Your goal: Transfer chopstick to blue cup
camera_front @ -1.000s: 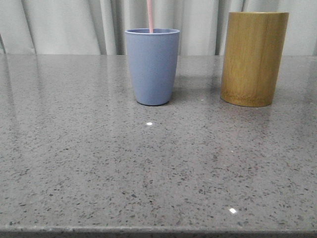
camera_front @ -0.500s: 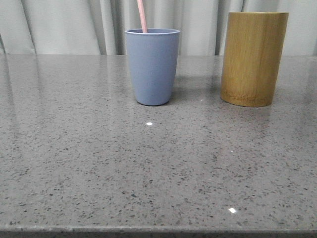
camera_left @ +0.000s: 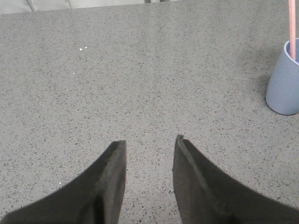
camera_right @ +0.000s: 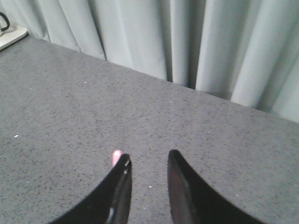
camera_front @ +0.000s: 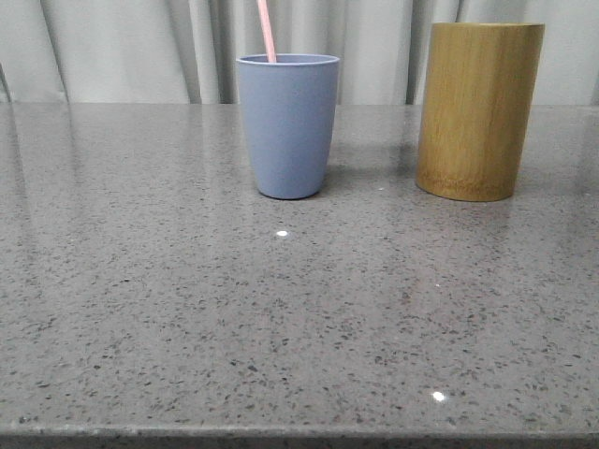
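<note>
Basically done from my end: chopstick (camera_front: 267, 30) stands in the blue cup (camera_front: 288, 126), top centre. Left gripper (camera_left: 148, 145) and right gripper (camera_right: 147, 159) both parted, empty.

Looks like a staged lab tabletop: speckled grey stone counter (camera_front: 281, 309) backed by plain pale curtains (camera_front: 122, 47), bare of household clutter.

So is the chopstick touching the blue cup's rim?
Touching. In the front view the chopstick leans left, resting against the blue cup at its rim.
</note>
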You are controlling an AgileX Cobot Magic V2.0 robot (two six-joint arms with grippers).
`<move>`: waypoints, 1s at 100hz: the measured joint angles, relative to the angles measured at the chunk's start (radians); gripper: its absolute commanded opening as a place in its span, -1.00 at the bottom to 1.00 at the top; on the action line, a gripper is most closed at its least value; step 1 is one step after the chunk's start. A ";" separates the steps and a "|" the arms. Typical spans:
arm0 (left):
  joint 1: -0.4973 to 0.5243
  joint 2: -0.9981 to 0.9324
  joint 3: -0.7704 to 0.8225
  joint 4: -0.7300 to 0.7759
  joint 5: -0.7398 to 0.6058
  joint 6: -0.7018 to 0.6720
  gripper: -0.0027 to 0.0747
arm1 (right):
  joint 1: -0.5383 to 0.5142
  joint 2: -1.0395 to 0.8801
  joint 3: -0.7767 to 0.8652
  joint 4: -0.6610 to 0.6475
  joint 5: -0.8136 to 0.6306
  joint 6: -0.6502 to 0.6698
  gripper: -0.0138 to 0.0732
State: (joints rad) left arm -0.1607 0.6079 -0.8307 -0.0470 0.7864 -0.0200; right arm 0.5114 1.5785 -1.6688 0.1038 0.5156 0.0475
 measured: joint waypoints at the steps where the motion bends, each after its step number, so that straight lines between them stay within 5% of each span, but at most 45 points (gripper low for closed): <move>1: 0.000 0.000 0.000 0.000 0.000 0.000 -0.31 | -0.003 -0.004 0.007 -0.002 0.000 0.000 -0.18; 63: 0.000 0.000 0.000 0.000 0.000 -0.007 -0.31 | -0.207 -0.538 0.539 -0.016 -0.066 0.004 -0.19; 100: 0.000 -0.005 0.000 0.000 0.000 -0.010 -0.32 | -0.207 -0.893 0.883 -0.024 -0.161 0.004 -0.73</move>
State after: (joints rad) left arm -0.1607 0.6027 -0.8307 -0.0470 0.7864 -0.0296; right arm 0.3042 0.6856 -0.7862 0.0799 0.3549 0.0519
